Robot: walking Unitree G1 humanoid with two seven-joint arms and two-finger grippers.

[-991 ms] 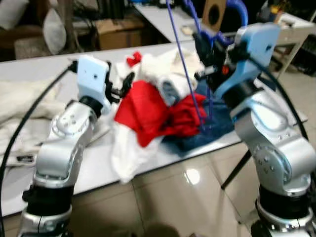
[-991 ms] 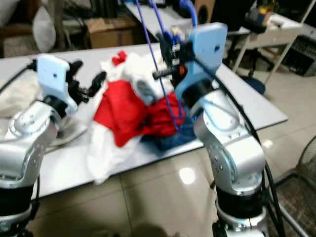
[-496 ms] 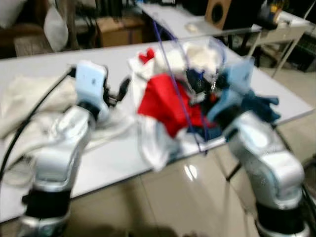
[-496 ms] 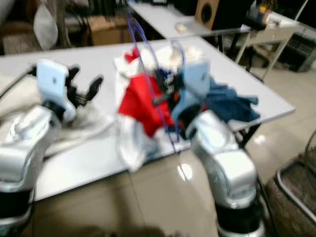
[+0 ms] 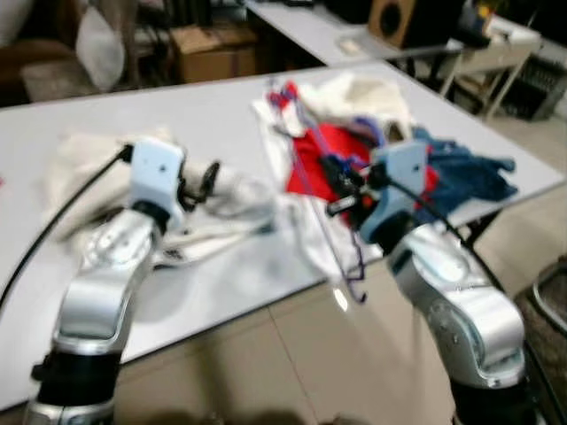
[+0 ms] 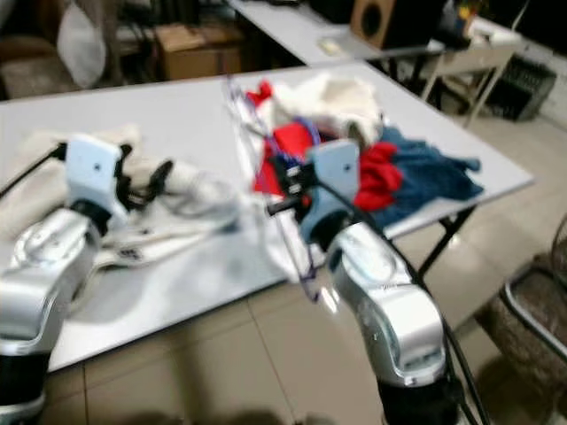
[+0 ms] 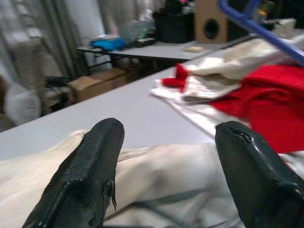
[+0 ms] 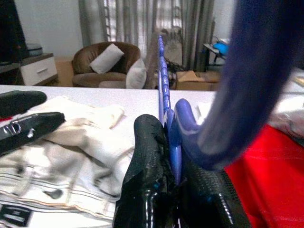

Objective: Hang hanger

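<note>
Right pincer (image 8: 173, 190) clamped on a blue plastic hanger (image 5: 323, 221) at the worktop's near edge.

In the centre of the head views the hanger slants from the clothes pile down past the white worktop (image 5: 221, 115) edge, over the tiled floor (image 5: 292, 372). Behind it, centre right, lie a red garment (image 5: 332, 155), a blue one (image 5: 469, 173) and a cream one (image 5: 363, 88). At left, the left pincer (image 7: 166, 166) hovers with fingers spread over what seems a cream striped garment (image 5: 204, 221); the views are blurred.
</note>
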